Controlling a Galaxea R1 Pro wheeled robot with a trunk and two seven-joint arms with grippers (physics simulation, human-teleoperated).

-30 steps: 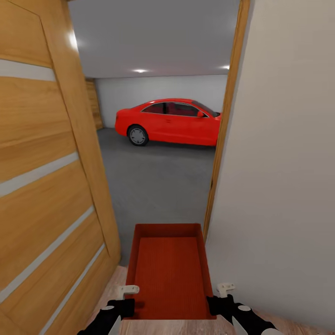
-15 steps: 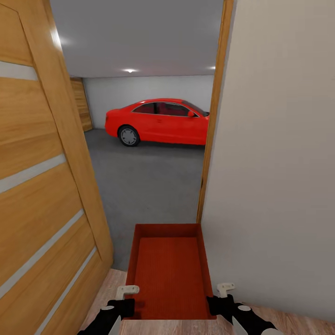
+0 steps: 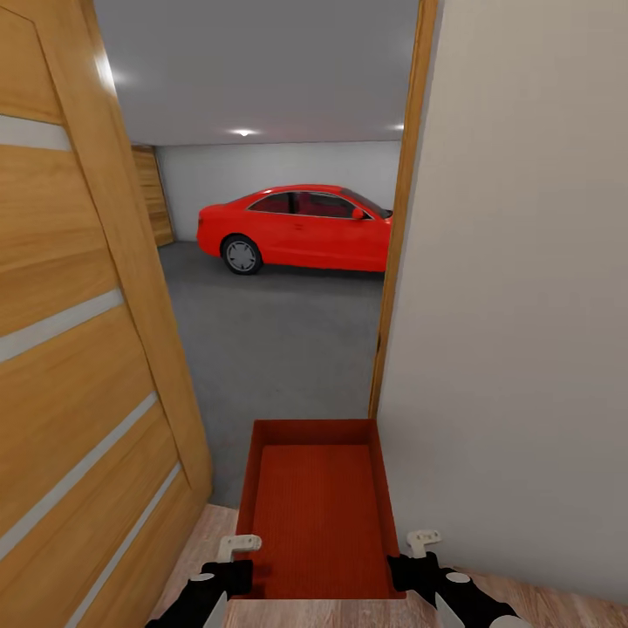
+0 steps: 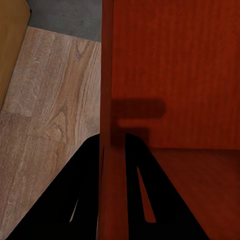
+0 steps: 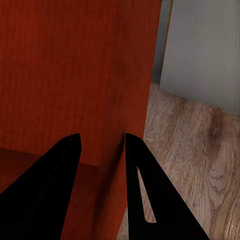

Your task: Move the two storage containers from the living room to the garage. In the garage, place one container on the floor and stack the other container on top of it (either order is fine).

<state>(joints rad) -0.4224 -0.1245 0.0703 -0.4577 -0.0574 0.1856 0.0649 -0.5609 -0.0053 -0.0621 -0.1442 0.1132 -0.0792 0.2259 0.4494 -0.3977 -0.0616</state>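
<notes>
I hold one orange-red ribbed storage container (image 3: 316,515) level in front of me, its open top up. My left gripper (image 3: 239,563) is shut on its near left wall, and the left wrist view has the black fingers (image 4: 85,170) straddling that wall (image 4: 111,100). My right gripper (image 3: 410,560) is shut on the near right wall, with its fingers (image 5: 135,165) on either side of the wall (image 5: 107,125). Past the doorway lies the garage with its dark grey concrete floor (image 3: 279,340). Light wood planks (image 4: 50,100) lie under the container.
An open wooden door (image 3: 78,366) stands close on my left. A pale wall (image 3: 515,305) and the wooden door frame (image 3: 397,262) are close on my right, leaving a narrow gap. A red car (image 3: 296,228) is parked at the garage's far side.
A second ago the camera moved, shifting the doorway and car left in the picture. Nothing has shifted in the last half second. The container stays in both grippers.
</notes>
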